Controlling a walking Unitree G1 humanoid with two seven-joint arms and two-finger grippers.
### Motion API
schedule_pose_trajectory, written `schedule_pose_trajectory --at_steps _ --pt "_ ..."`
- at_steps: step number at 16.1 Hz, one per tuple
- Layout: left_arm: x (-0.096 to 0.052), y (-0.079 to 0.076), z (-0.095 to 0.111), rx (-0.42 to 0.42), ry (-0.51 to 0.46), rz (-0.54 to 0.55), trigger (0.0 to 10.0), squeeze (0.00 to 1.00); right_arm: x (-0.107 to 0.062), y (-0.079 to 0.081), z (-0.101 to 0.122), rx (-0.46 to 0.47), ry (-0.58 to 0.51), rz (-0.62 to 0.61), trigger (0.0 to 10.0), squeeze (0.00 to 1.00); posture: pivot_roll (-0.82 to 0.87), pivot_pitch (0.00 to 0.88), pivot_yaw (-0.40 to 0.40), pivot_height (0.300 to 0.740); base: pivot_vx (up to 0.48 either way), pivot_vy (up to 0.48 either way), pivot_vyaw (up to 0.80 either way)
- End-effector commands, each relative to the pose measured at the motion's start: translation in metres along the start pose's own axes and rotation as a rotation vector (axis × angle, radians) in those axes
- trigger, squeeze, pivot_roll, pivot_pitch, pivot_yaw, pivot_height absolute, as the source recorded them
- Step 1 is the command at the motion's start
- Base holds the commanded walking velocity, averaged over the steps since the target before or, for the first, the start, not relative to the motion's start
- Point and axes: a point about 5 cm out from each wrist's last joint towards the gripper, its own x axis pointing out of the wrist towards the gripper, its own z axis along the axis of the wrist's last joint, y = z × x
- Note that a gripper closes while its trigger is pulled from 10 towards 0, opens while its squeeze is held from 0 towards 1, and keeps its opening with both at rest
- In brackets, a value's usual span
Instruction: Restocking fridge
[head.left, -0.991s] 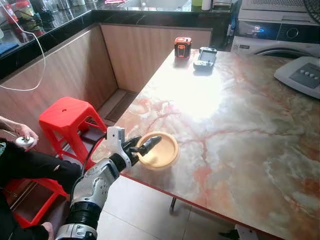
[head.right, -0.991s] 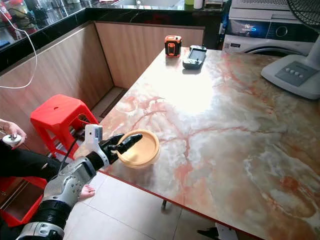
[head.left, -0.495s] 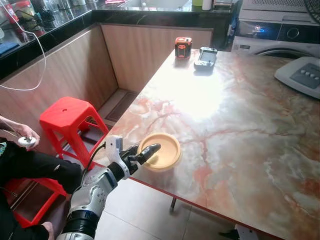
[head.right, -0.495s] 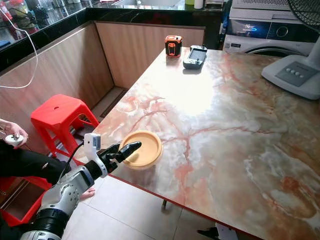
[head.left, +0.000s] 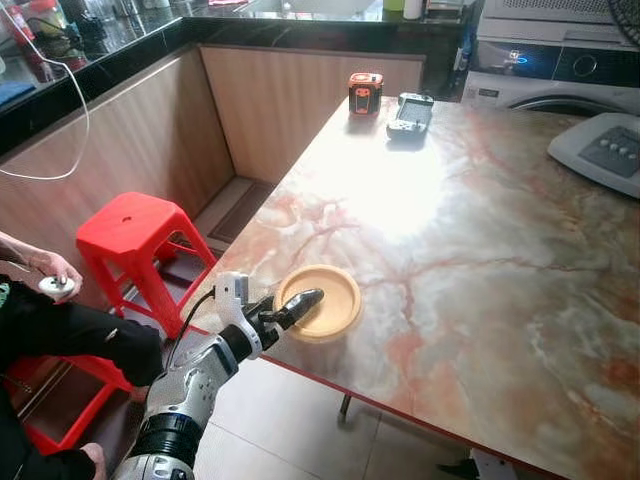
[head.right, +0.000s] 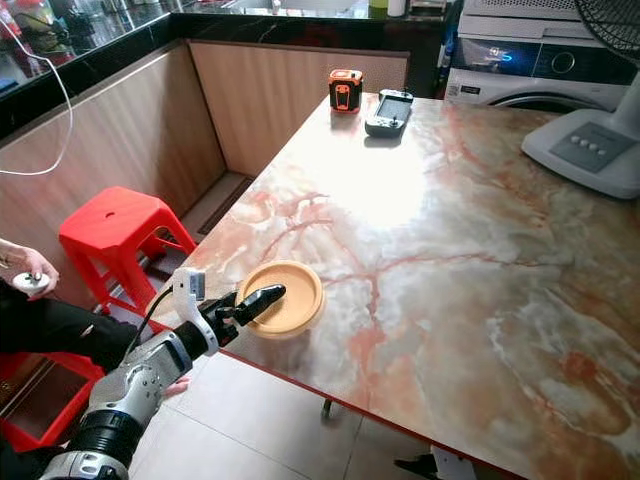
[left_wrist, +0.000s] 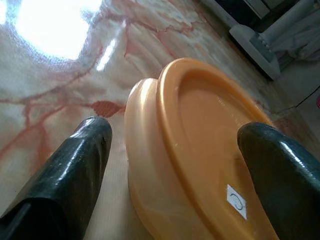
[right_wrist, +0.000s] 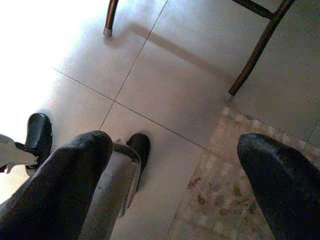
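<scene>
I see the orange bowl (head.left: 322, 300) upside down at the near left edge of the marble tabletop (head.left: 480, 240). My left end effector (head.left: 296, 305) straddles its rim, fingers wide, not clamped. My right end effector (right_wrist: 170, 200) hangs spread above the floor tiles (right_wrist: 165, 75).

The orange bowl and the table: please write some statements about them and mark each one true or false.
1. The bowl sits near the table edge. True.
2. The left gripper is shut on nothing, far from the bowl. False: its fingers are open, one on each side of the bowl's rim.
3. The bowl holds fruit. False: it looks empty.
4. A red stool stands on the floor beside the table. True.
5. The right gripper hangs open over the floor. True.
</scene>
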Motion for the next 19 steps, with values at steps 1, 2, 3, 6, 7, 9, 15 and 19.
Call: schedule_pose_trajectory --at_steps 1,2,3,6,7,9,15,19 --pt "0.001 0.002 0.003 0.008 -0.003 0.0 10.0 0.0 0.0 0.0 0.0 -0.004 -0.001 -0.002 10.0 0.0 -0.08 0.0 0.06 0.74 0.0 0.0 0.0" --pt "0.002 0.003 0.003 0.007 -0.001 0.0 10.0 0.0 0.0 0.0 0.0 -0.004 -0.001 -0.003 10.0 0.0 -0.08 0.0 0.059 0.74 0.0 0.0 0.0" --pt "0.003 0.004 0.003 0.004 0.0 0.001 10.0 0.0 0.0 -0.001 0.0 -0.004 -0.002 -0.004 10.0 0.0 -0.08 0.0 0.057 0.74 0.0 0.0 0.0" --pt "0.006 0.004 0.002 -0.006 -0.003 0.003 4.7 0.0 0.0 -0.001 0.0 -0.006 -0.001 -0.007 10.0 0.0 -0.09 0.0 0.052 0.74 0.0 0.0 0.0" --pt "0.007 0.004 0.002 -0.01 -0.007 0.004 2.4 0.0 0.0 -0.002 0.0 -0.009 0.0 -0.007 10.0 0.0 -0.09 0.0 0.05 0.74 0.0 0.0 0.0" --pt "0.01 0.003 0.001 -0.022 -0.013 -0.004 0.0 0.0 0.0 -0.003 0.0 -0.035 0.006 -0.008 10.0 0.0 -0.09 0.0 0.047 0.74 0.0 0.0 0.0" --pt "0.013 0.002 -0.002 -0.034 -0.016 -0.016 0.0 0.0 -0.001 -0.005 0.0 -0.055 0.015 -0.012 10.0 0.0 -0.1 0.0 0.037 0.74 0.0 0.0 0.0" --pt "0.013 0.002 -0.004 -0.035 -0.021 -0.013 0.0 0.0 -0.001 -0.005 0.0 -0.062 0.014 -0.013 10.0 0.0 -0.1 0.0 0.035 0.74 0.0 0.0 0.0"
